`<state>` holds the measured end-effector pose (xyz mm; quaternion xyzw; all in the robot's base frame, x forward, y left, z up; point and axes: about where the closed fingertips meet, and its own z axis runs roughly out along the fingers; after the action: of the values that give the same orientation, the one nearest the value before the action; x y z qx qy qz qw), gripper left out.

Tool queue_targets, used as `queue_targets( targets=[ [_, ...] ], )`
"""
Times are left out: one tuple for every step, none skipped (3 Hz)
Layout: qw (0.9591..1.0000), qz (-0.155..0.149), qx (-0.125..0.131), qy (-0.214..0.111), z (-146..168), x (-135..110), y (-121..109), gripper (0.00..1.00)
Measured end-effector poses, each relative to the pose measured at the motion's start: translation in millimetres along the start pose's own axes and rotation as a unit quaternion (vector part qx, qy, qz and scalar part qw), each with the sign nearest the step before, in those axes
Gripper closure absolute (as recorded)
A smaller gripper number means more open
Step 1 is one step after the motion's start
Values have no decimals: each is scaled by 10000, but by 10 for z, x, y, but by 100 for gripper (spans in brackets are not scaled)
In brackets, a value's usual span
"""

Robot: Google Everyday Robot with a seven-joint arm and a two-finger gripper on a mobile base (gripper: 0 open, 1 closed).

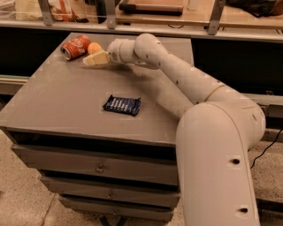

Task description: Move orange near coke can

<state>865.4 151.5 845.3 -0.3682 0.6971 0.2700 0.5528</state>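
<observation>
The coke can (75, 47) lies on its side at the far left of the grey cabinet top (66, 101), red with white script, silver top facing left. The orange (93, 47) sits right beside the can on its right side, touching or nearly touching it. My gripper (95, 58) reaches in from the right, just in front of the orange and very close to it. The cream arm stretches across the back of the top.
A dark blue snack wrapper (122, 105) lies flat near the middle of the top. A shelf with metal posts (109, 13) runs behind the cabinet. Drawers (99, 167) are below the front edge.
</observation>
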Motion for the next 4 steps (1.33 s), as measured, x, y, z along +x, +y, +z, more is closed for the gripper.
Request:
queue_targets(
  targets=[
    [9997, -22, 240, 14, -183, 14, -176, 0],
    [9987, -129, 488, 66, -342, 21, -354, 0],
    [9949, -212, 956, 259, -619, 89, -631, 0],
    [9871, -237, 1527, 418, -860, 152, -935, 0]
  ],
)
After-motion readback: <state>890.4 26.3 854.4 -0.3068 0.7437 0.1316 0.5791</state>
